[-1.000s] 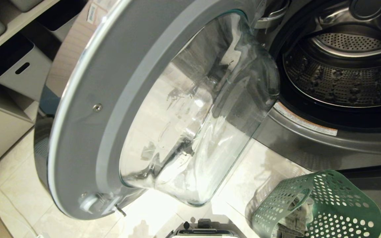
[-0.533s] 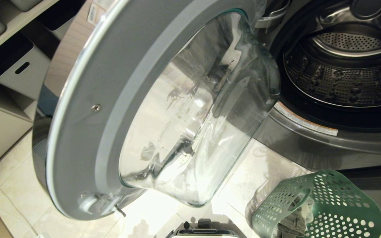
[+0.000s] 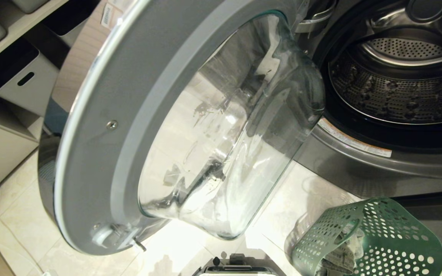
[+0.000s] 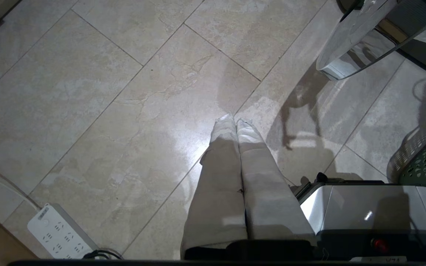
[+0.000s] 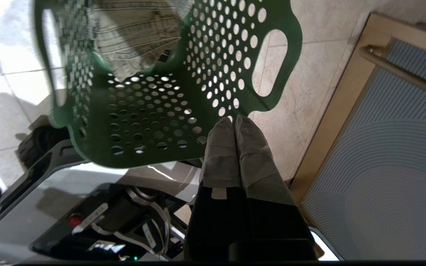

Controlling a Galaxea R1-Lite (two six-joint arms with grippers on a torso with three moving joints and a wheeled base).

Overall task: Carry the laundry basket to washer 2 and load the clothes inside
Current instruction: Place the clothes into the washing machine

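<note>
Washer: we see a dark grey front-loader filling the upper right of the head view; no number label shows, so we cannot tell which machine it is.
Door: swung wide open toward our left, its grey ring and bulging glass bowl taking up the middle of the head view; the lower edge of the glass hangs above the floor.
Drum: open to us, perforated steel, nothing visible inside; the mouth's lower lip sits above and behind the basket.
Floor: pale tiles; we find bare tile between the door's lower edge and the basket, and a broad open stretch under the left arm.
Laundry basket: green, hole-punched, on the floor at the lower right before the washer, tilted with its open mouth toward the door side; its rim is near our base.
Clothes: grey-green fabric with pale bands, lying inside the basket against its wall.
Power strip: white, on the floor near a wall edge, well apart from the basket.
Right gripper: fingers pressed together, holding nothing, tips just beside the basket's rim below one slot handle.
Left gripper: fingers together, empty, pointing down over bare tile.
</note>
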